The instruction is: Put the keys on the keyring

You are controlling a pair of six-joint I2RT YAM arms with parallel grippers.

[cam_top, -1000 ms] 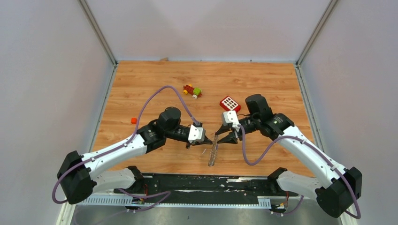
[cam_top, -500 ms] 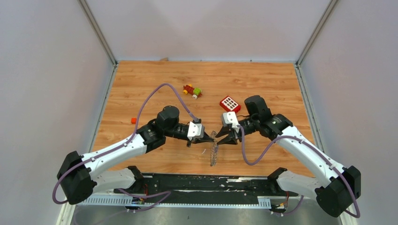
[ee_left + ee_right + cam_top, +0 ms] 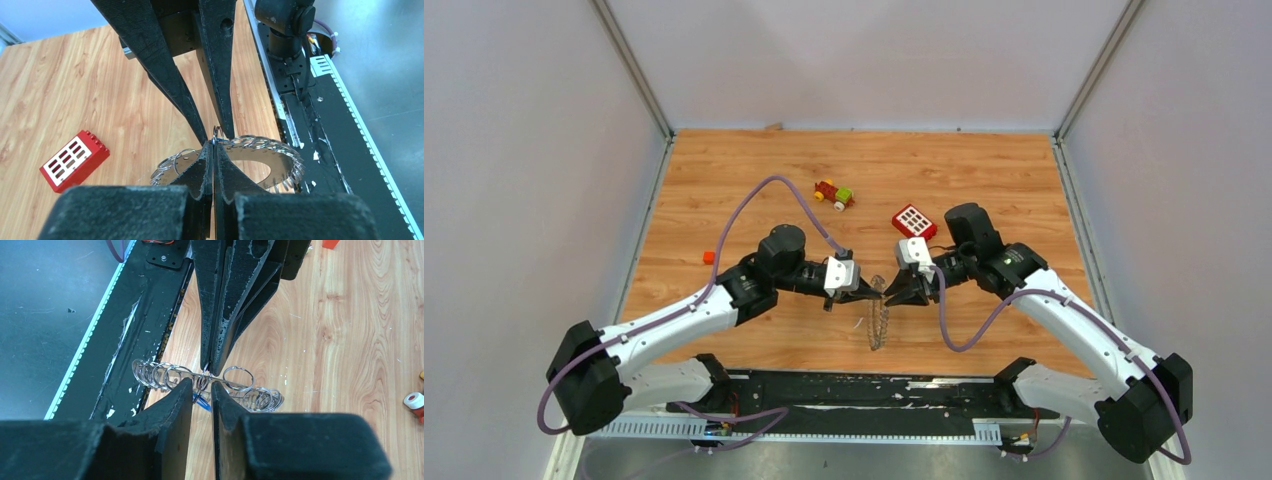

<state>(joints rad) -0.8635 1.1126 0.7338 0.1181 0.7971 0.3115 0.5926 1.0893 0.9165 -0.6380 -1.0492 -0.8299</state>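
Observation:
The keyring point(image 3: 879, 322), a flat metal disc fringed with silver rings, hangs edge-on between the two arms in the top view. My left gripper point(image 3: 871, 290) is shut on its upper rim. In the left wrist view the shut tips point(image 3: 214, 145) pinch the edge of the keyring point(image 3: 270, 152). My right gripper point(image 3: 892, 291) faces it from the right, its jaws a narrow gap apart. Between the right fingers point(image 3: 186, 392) sit a small silver ring and a blue piece of the keys point(image 3: 200, 401). I cannot make out a dark key.
A red block with white squares point(image 3: 914, 220) lies behind the right gripper, and also shows in the left wrist view point(image 3: 75, 160). A small red-yellow-green toy point(image 3: 834, 194) sits farther back. An orange cube point(image 3: 709, 257) lies at the left. A black rail point(image 3: 844, 390) runs along the near edge.
My left gripper has barely moved. The keyring's top has stayed about where it was. The right jaws have narrowed.

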